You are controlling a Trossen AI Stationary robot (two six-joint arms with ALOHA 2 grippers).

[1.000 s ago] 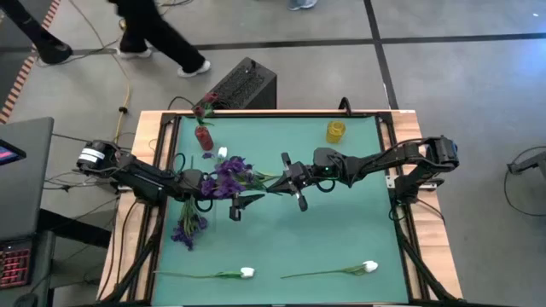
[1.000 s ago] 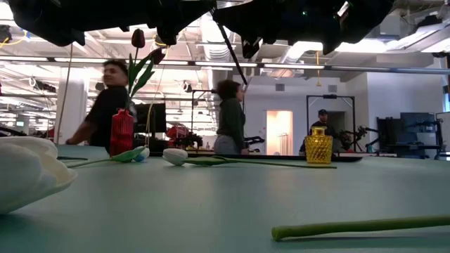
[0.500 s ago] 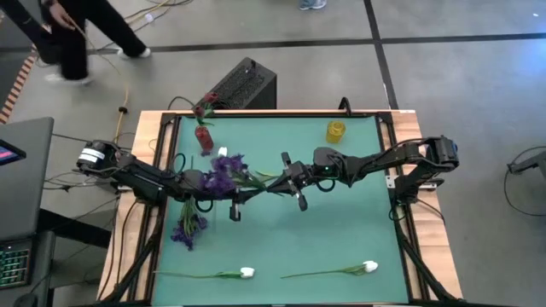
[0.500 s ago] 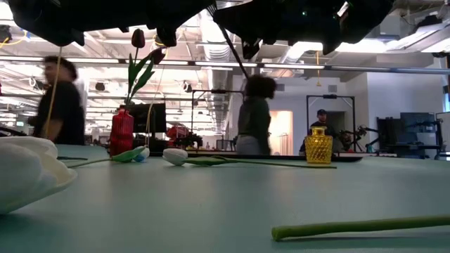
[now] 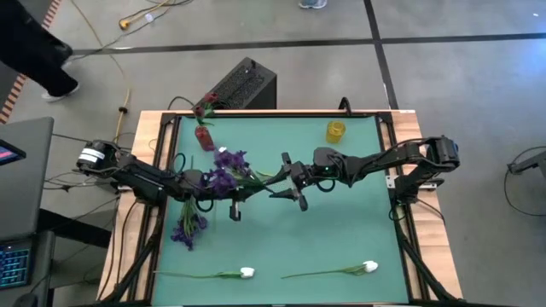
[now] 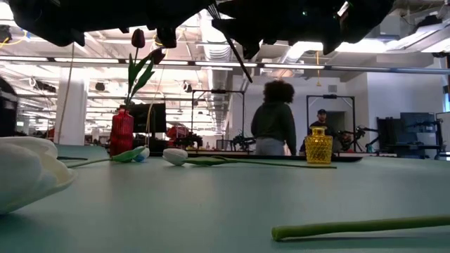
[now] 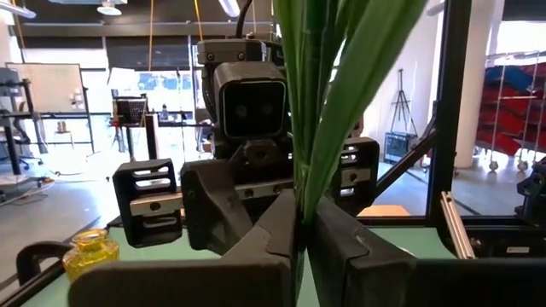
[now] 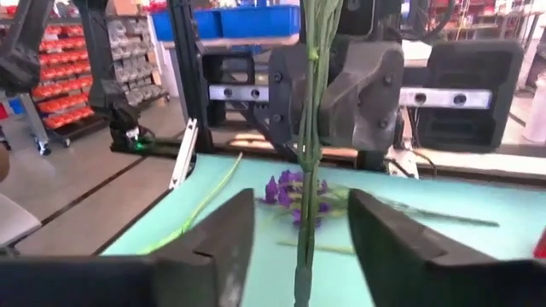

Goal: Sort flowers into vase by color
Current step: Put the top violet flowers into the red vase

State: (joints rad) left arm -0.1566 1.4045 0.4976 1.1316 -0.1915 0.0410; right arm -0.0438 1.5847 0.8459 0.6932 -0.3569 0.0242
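Observation:
A purple flower [image 5: 225, 170] hangs above the table's middle between my two arms. My left gripper [image 5: 241, 194] is shut on its green stem [image 7: 300, 128]. My right gripper [image 5: 286, 185] faces it from the table's right, open; its fingers [image 8: 223, 232] stand on either side of the lower stem [image 8: 304, 213], with a gap on each side. A second purple flower [image 5: 188, 226] lies on the table near the left edge. Two white tulips [image 5: 246, 273] [image 5: 368, 267] lie along the near edge. A red vase [image 5: 203, 136] holds a red tulip; a yellow vase [image 5: 335, 130] stands at the far right. My left gripper pinches the purple flower's stem [image 7: 299, 223] between its two fingers, which lie across it. In the right wrist view this hold [image 8: 309, 94] sits above the lower end of the stem. The flower is lifted clear of the table.
Another white tulip [image 6: 176, 156] lies on the table near the red vase [image 6: 121, 131]. A black box [image 5: 247, 83] stands beyond the far edge. A person [image 6: 274, 119] stands in the room behind the table.
My left gripper has shut on the purple flower's stem, and my right gripper has opened and let go of it. Both arms have stayed about where they were, and the flower remains in the air.

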